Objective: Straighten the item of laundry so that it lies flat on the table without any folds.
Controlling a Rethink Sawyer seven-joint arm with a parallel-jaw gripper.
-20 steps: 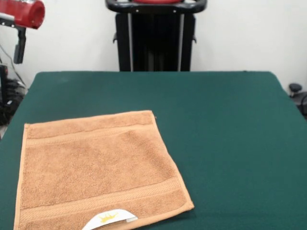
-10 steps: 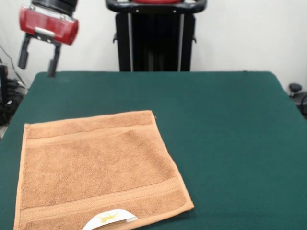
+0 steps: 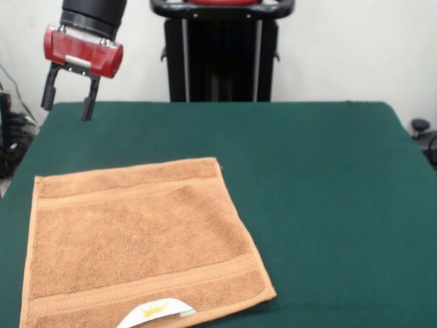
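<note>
The item of laundry, an orange-tan terry towel with woven border bands, lies spread flat on the near left part of the dark green table. Its white label with a gold crown sticks out at the near edge. No folds show in it, though its near left corner runs off the picture. My gripper hangs open and empty in the air above the table's far left corner, well beyond the towel's far edge. Its red body and two black fingers are plain to see.
The robot's black pedestal stands behind the table's far edge at the centre. Dark cables and gear sit off the left side of the table, and a small black object off the right side.
My gripper has come in from the upper left edge, moving right and downward towards the table's far left corner. The towel has not moved.
</note>
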